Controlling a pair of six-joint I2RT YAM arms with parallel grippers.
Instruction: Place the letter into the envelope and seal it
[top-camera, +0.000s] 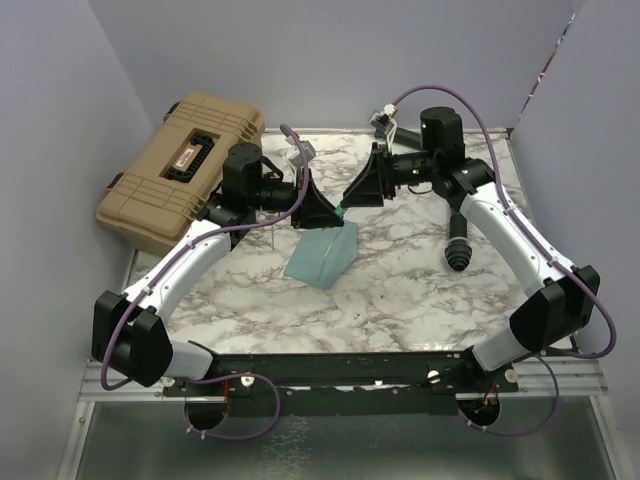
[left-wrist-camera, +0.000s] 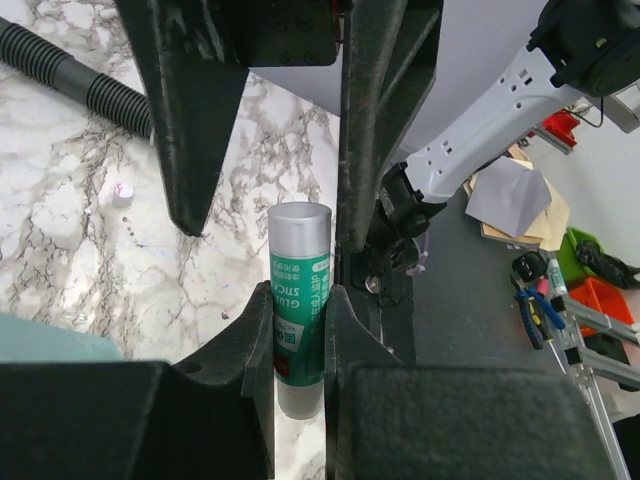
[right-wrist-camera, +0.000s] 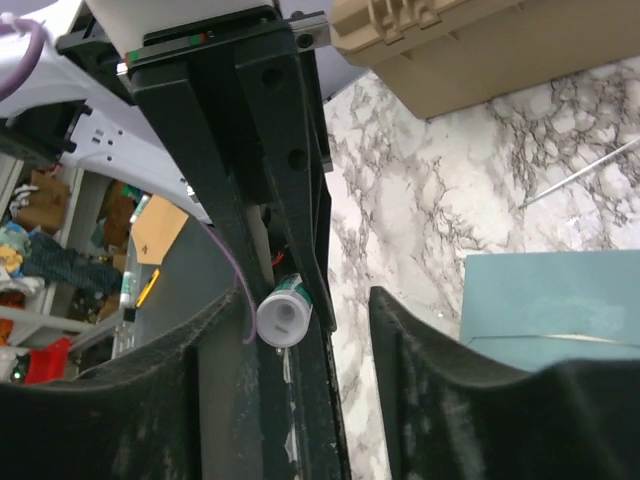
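Left gripper (left-wrist-camera: 298, 312) is clamped on a green glue stick (left-wrist-camera: 300, 240), held above the marble counter (top-camera: 420, 270). Right gripper (right-wrist-camera: 305, 308) faces it with fingers spread apart, close to the stick's end. The teal envelope (top-camera: 322, 255) lies on the counter just below both.

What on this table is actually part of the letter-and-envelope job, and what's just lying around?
For the job:
- teal envelope, on the marble
- glue stick, clamped in the left gripper, probably for sealing
(The letter itself isn't in view.)

Just lying about:
- tan hard case
- black ribbed hose
- small white bit on the marble
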